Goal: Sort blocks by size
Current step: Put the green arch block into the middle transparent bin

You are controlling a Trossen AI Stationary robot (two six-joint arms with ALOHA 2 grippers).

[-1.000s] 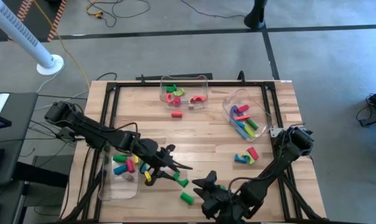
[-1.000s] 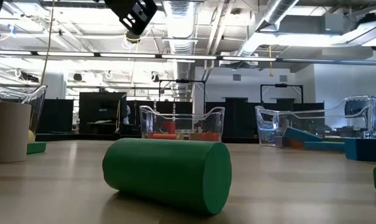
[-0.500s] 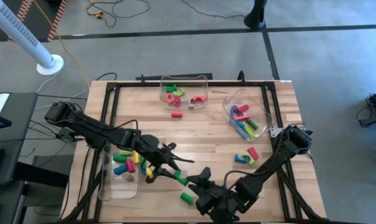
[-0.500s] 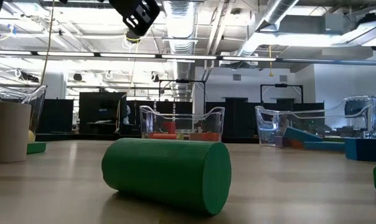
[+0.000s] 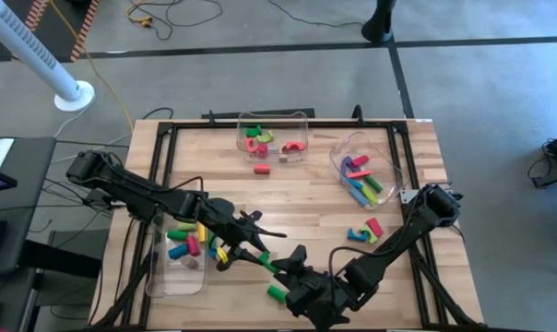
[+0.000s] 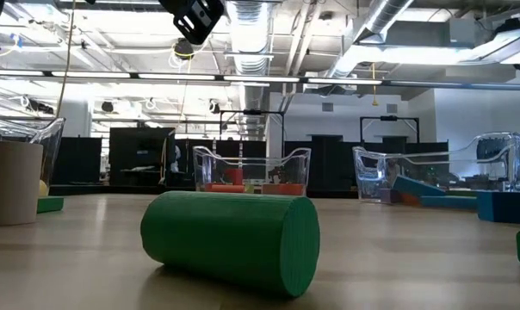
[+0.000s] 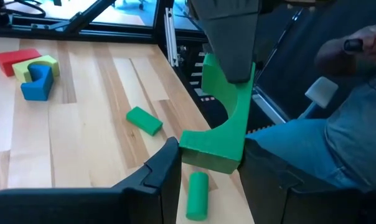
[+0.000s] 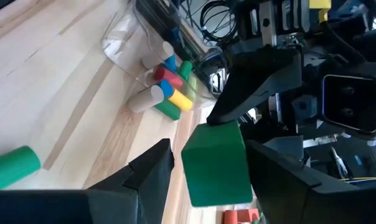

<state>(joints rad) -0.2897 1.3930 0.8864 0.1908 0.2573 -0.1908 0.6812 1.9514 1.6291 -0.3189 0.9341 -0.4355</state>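
two slim matte-black jointed arms, each ending in a black two-fingered left end effector (image 5: 257,242) or right end effector (image 5: 280,267); broad, angular, wedge-shaped fingers.

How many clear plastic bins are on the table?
3. The far-edge bin sits mid-table at the back, the right-side bin lies tilted near the right edge, and the left-edge bin is at the front left. None seems hidden.
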